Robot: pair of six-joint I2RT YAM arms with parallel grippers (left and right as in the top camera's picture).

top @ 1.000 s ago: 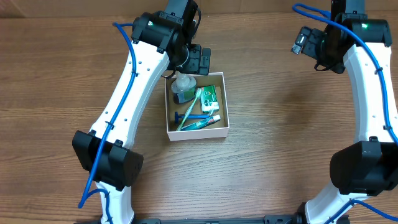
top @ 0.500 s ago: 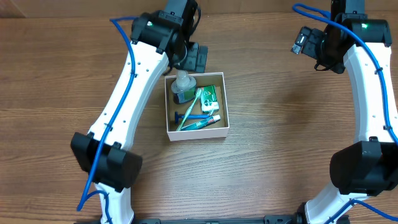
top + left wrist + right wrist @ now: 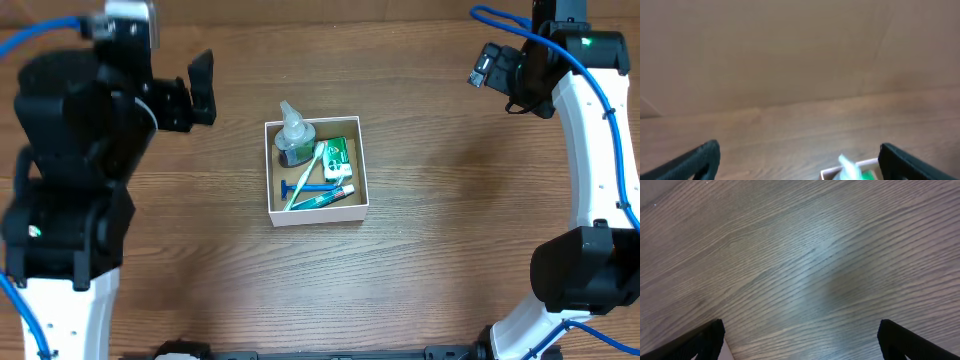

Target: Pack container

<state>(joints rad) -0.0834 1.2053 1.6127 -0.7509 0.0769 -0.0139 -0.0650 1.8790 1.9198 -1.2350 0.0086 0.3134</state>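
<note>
The container (image 3: pixel 318 214) sits mid-way across the table (image 3: pixel 440 200), open side up, square, with no long axis, edges slightly skewed. The left gripper (image 3: pixel 799 156) and the right gripper (image 3: pixel 800 336) both have fingers wide apart.

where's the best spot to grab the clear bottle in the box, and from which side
Likely the cap end, straight down from above. The clear bottle leans in the far left corner of the container, with walls on two sides and a toothbrush beside it; only its tapered top stands free by the rim.
</note>
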